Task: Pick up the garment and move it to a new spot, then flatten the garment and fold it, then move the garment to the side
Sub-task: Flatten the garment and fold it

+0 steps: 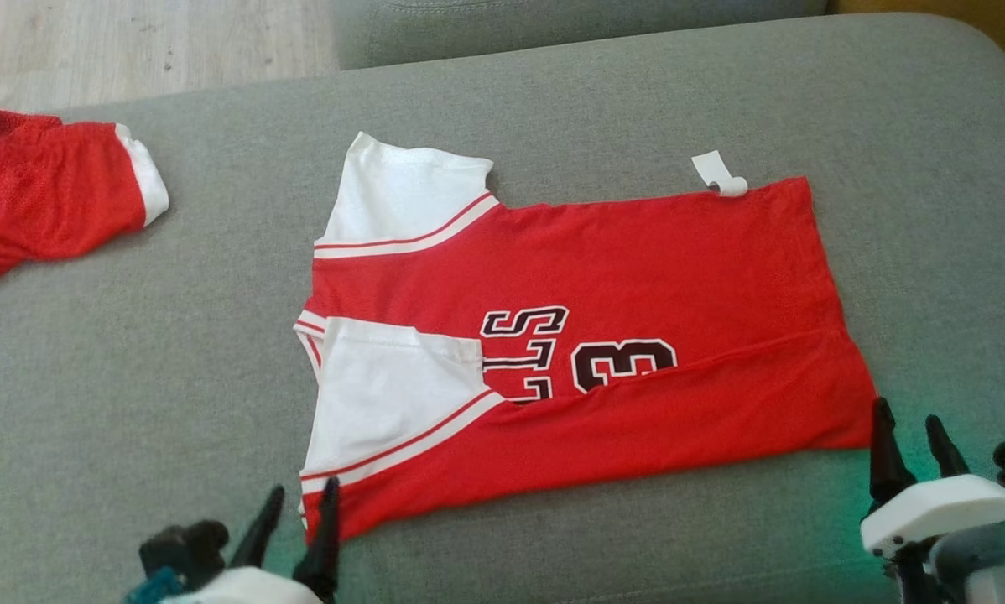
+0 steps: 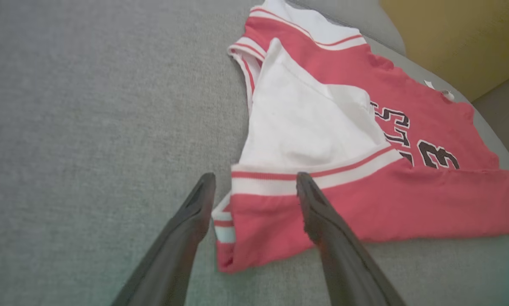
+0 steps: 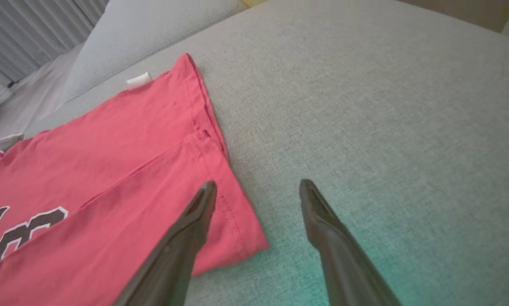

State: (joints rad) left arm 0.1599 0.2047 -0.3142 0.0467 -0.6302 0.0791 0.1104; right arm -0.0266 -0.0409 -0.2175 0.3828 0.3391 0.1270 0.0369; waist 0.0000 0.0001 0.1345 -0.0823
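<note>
Grey sofa cushion [image 1: 133,377] is seen under a red jersey [image 1: 620,277], which is spread flat at its middle; the near long edge [image 1: 679,411] is judged already folded over (one white sleeve [image 1: 385,394] lies on top); the left gripper [image 1: 304,488] and right gripper [image 1: 907,413] are seen open at the near corners, with nothing gripped; further folds and the move aside are judged left.
</note>
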